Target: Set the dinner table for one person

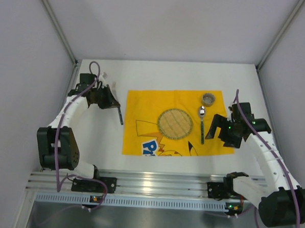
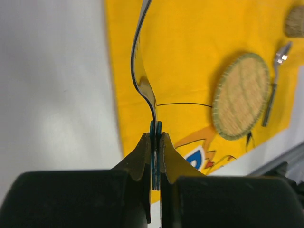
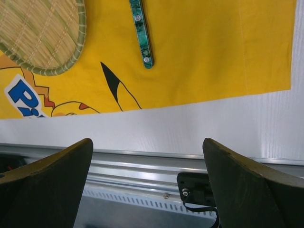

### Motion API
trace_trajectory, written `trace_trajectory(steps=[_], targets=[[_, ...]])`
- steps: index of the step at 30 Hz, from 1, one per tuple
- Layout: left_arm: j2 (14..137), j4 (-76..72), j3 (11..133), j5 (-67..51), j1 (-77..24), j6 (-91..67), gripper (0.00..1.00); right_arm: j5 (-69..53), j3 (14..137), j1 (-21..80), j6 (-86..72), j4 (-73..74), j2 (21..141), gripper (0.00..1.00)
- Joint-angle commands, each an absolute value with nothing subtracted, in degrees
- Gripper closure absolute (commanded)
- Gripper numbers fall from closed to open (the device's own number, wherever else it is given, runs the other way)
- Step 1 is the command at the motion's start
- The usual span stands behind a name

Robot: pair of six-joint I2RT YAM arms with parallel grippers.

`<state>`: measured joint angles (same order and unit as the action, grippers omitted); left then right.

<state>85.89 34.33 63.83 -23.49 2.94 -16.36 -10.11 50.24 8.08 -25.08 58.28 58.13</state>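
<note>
Upright, a small cup (image 1: 209,99) sits on yellow cloth (image 1: 147,108).

Matte white dinner table (image 1: 144,72), yellow cloth (image 1: 142,108), woven straw mat (image 1: 175,124), glossy metal utensil (image 2: 145,88).

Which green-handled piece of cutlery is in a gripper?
The curved metal utensil clamped in the left gripper; the green-handled metal spoon lies free on the yellow cartoon-printed cloth.

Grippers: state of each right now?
Left gripper: shut on utensil, by its teal handle.
Right gripper: open, empty.
</note>
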Motion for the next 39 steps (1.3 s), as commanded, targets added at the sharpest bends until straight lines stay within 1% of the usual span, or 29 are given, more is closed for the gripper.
trace_trajectory(steps=[1, 3, 5, 11, 23, 31, 32, 34, 35, 39], targets=[[88.23, 23.30, 64.25, -44.37, 0.19, -18.46, 1.00, -8.88, 51.50, 7.91, -25.58, 58.01, 57.74, 0.00], [91.47, 21.02, 64.51, -47.28, -3.06, -18.63, 1.00, -8.53, 51.50, 7.91, -25.58, 58.45, 57.74, 0.00], [93.50, 19.61, 64.86, -47.55, -6.48, -18.89, 1.00, -8.18, 51.59, 8.00, -25.75, 58.88, 57.83, 0.00], [100.62, 9.50, 62.84, -49.04, -10.19, -25.04, 1.00, -7.29, 51.68, 7.91, -26.54, 59.59, 57.39, 0.00], [106.43, 10.72, 61.00, -46.14, -11.34, -21.89, 1.00, -6.42, 50.63, 7.91, -27.33, 58.98, 57.92, 0.00], [107.32, 12.65, 58.18, -42.55, -11.43, -20.04, 0.99, -6.59, 49.75, 7.91, -27.33, 58.36, 58.36, 0.00], [107.40, 13.27, 58.27, -41.06, -11.43, -19.78, 0.93, -6.59, 49.75, 7.91, -27.33, 58.27, 58.27, 0.00], [107.32, 14.06, 58.97, -39.82, -11.43, -19.51, 0.78, -6.68, 49.57, 7.91, -27.16, 58.27, 58.53, 0.00], [107.05, 15.02, 59.15, -39.21, -11.43, -19.25, 0.72, -6.68, 49.57, 7.91, -27.25, 58.18, 58.54, 0.00], [106.17, 19.24, 61.61, -33.51, -11.43, -18.11, 0.61, -6.86, 49.66, 7.91, -26.90, 57.92, 58.89, 0.00]])
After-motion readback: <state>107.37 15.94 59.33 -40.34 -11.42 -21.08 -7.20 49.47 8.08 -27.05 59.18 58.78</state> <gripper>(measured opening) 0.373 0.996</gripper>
